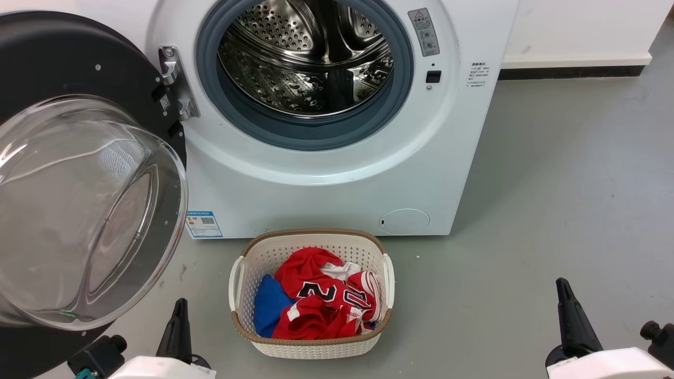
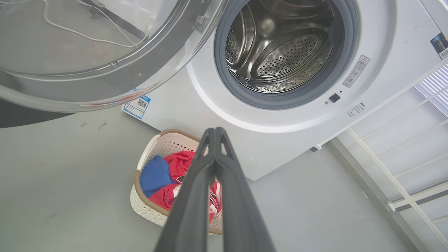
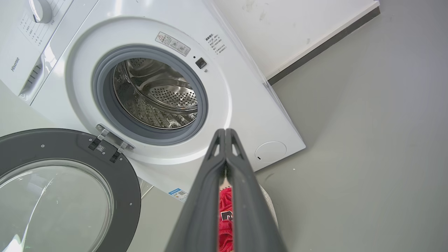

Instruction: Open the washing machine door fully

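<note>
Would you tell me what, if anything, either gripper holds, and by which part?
Nothing is held: the left gripper and the right gripper are both shut, empty.

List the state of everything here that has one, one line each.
Washing machine door: swung wide open.
Drum: exposed, no laundry visible.
Basket: upright, holding red and blue clothes.
Left gripper: shut, empty.
Right gripper: shut, empty.

- washing machine door [image 1: 79,173] swung wide left, drum mouth [image 1: 305,63] unobstructed
- laundry basket [image 1: 310,292] on the floor, just before the washing machine [image 1: 316,179]
- bare floor [image 1: 553,184] to the right
</note>
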Controlling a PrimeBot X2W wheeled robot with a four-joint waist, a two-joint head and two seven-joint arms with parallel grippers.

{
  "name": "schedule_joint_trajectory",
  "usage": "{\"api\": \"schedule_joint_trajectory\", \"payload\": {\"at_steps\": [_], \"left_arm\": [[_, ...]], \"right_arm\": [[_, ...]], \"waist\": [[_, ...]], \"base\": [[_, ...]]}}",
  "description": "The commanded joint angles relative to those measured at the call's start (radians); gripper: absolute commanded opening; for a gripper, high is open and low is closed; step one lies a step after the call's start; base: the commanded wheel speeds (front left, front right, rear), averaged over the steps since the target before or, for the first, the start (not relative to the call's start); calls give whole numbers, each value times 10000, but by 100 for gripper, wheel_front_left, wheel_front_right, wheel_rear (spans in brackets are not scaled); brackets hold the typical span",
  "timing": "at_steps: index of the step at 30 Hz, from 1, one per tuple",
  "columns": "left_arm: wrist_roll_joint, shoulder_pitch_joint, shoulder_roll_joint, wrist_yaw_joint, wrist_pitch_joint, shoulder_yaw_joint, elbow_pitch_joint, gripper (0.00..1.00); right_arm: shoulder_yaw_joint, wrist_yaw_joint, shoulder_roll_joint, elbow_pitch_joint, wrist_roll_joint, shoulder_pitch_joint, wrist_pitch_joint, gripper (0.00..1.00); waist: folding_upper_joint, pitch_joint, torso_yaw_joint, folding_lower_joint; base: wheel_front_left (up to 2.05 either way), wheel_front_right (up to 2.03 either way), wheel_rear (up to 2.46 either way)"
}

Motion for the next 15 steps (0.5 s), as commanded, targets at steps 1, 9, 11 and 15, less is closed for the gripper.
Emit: {"api": "schedule_joint_trajectory", "payload": {"at_steps": [1,9,11,15], "left_arm": [[-302,-332,10,-52,54,22,-106,0],[-1453,-504,10,-95,343,87,-53,0],[-1726,-536,10,-108,410,102,-41,0],[-2255,-609,11,-136,539,132,-13,0]], "right_arm": [[-9,-1,-89,-80,330,-259,60,0],[-42,-1,-116,77,1479,-471,316,0],[-53,-1,-122,114,1748,-528,374,0],[-72,-1,-129,180,2275,-619,495,0]], "waist": [[-1,1,2,0],[-1,8,20,0],[-1,9,24,0],[-1,13,33,0]], "base": [[0,0,0],[0,0,0],[0,0,0],[0,0,0]]}}
